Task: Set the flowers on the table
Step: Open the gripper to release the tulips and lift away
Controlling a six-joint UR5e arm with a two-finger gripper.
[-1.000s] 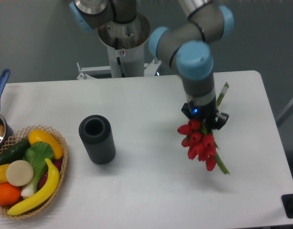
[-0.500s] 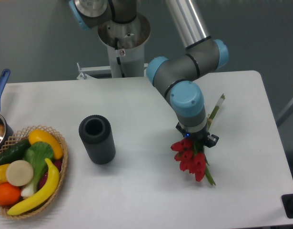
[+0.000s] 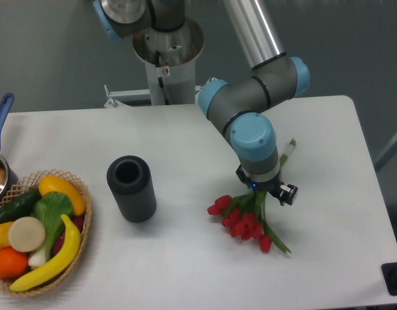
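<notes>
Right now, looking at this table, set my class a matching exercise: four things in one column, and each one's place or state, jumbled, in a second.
Things:
1. flowers
2. black cylinder
3. banana
4. gripper

Places or states:
A. in the wicker basket
B. directly over green stems
C. upright, open top, left of centre
D. red buds spread low on the white table

Pairs: 1-D, 2-C, 3-A, 4-B

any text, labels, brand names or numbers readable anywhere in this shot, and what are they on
None can be read.
Robot arm: blue caps and grey joints, no legible brand or marking.
Black cylinder: plain, no label.
Wicker basket of fruit and vegetables: no stickers visible.
Flowers, under the pincer, on the table: no tag visible.
Small dark mark on the arm's base column: too small and blurred to read.
</notes>
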